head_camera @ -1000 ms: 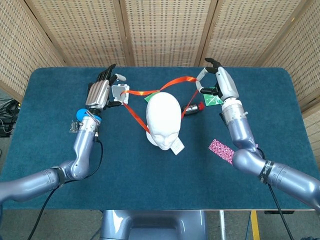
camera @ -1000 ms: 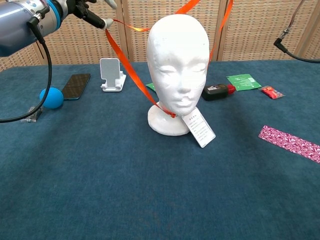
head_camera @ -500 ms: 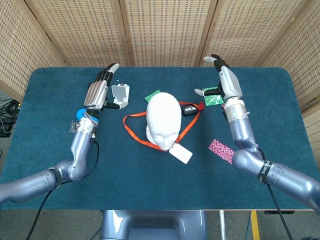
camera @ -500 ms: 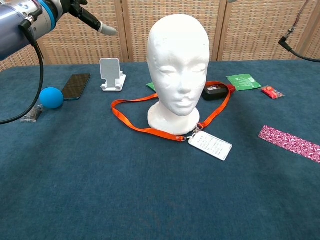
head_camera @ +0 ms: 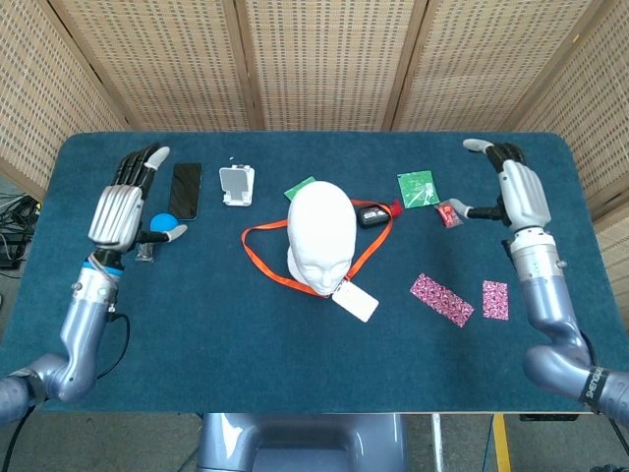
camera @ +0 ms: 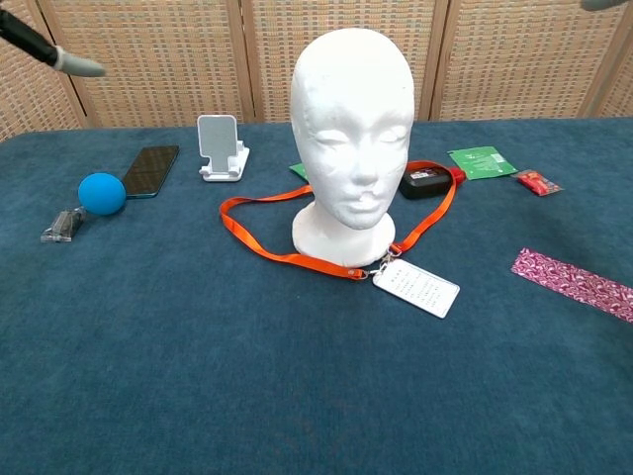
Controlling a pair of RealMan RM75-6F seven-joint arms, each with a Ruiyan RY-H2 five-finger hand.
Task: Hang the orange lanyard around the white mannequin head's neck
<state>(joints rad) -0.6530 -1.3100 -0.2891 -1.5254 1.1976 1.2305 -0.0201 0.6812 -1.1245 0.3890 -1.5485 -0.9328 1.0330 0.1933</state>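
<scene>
The white mannequin head [head_camera: 321, 237] [camera: 353, 129] stands upright mid-table. The orange lanyard [head_camera: 263, 257] [camera: 262, 249] lies looped on the cloth around its base, ringing the neck, with its white badge card [head_camera: 356, 303] [camera: 416, 288] flat in front. My left hand [head_camera: 122, 200] hovers at the far left, fingers spread and holding nothing; only a fingertip [camera: 74, 65] shows in the chest view. My right hand [head_camera: 514, 190] hangs at the far right, fingers apart and empty. Both hands are well away from the lanyard.
A blue ball [head_camera: 162, 227] [camera: 99, 192], black phone [head_camera: 184, 190] [camera: 150, 170] and white phone stand [head_camera: 236, 184] [camera: 220, 146] lie at left. A black device [camera: 427, 179], green packet [head_camera: 418, 189], red packet [head_camera: 450, 213] and pink patterned strips [head_camera: 441, 299] [head_camera: 494, 300] lie at right.
The lanyard dropped from the hands and settled around the head's base. Both hands then drew outward to the table's sides, fingers spread.
</scene>
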